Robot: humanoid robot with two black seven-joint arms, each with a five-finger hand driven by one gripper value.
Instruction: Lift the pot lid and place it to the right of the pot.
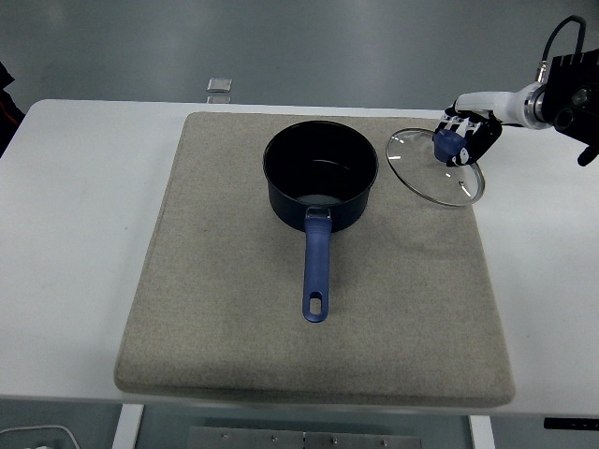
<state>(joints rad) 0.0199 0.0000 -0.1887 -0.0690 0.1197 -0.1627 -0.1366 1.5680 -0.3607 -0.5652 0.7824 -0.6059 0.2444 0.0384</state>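
A dark blue pot (321, 175) stands uncovered near the back of a grey mat (234, 299), its blue handle (316, 271) pointing toward me. The glass lid (434, 169) with a blue knob (449, 143) is to the right of the pot, tilted, low over the mat's right edge. My right hand (465, 134) comes in from the upper right and is shut on the lid's knob. Whether the lid's rim touches the mat I cannot tell. The left arm is out of view.
The mat covers most of the white table (75, 234). A small clear object (220, 85) lies at the table's far edge behind the mat. A dark sleeve (6, 103) shows at the left edge.
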